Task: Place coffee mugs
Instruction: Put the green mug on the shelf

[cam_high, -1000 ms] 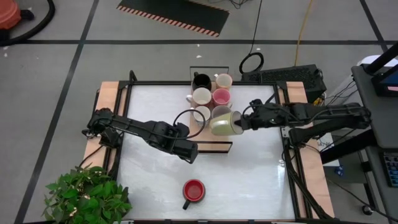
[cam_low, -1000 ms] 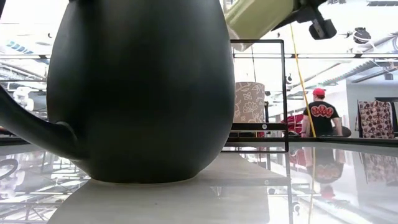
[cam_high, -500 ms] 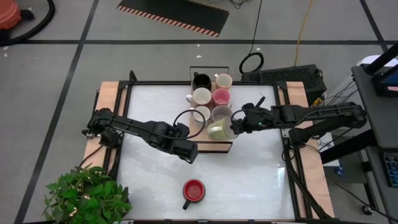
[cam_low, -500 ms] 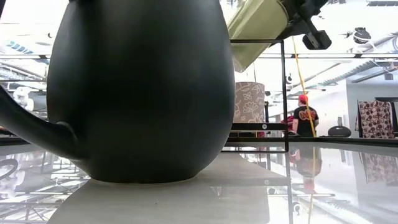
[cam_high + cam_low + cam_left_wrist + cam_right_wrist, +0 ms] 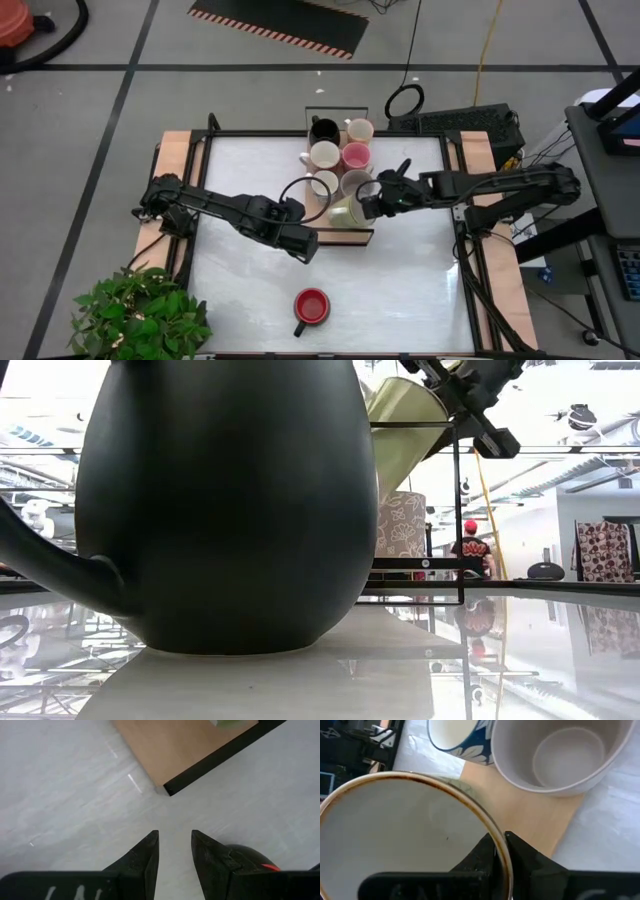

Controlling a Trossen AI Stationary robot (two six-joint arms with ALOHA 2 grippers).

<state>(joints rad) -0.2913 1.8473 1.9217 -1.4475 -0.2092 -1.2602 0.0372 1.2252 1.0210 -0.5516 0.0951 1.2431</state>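
Observation:
A long light-wood tray [image 5: 338, 236] with a black wire frame stands at the table's far middle and carries several mugs, among them black [image 5: 323, 129], pink [image 5: 356, 155] and grey [image 5: 357, 182]. My right gripper [image 5: 368, 204] is shut on a cream mug [image 5: 345, 212] over the tray's near end; the mug shows tilted in the low view [image 5: 405, 420]. A mug that is red inside and dark outside [image 5: 312, 306] stands on its base near the table's near edge and fills the low view [image 5: 225, 500]. My left gripper [image 5: 306, 246] is open and empty beside the tray's near left corner. My right gripper holds the cream mug by its rim [image 5: 492, 832], one finger [image 5: 480, 860] inside the mug and one [image 5: 532, 862] outside. The fingers come slanting down from the table's right. The mug is tilted, mouth up and toward the right; the dark mug hides its base in the low view.
A potted plant [image 5: 140, 318] stands at the near left corner. A cable loop [image 5: 405, 100] and a dark box [image 5: 470, 125] lie beyond the far edge. A person [image 5: 470, 545] stands in the room behind. Bare white tabletop [image 5: 420, 280] lies near right.
My right gripper has moved toward the table's left and down over the tray's near end, still shut on the cream mug. The mug has turned from lying nearly on its side, mouth toward the right, to more upright.

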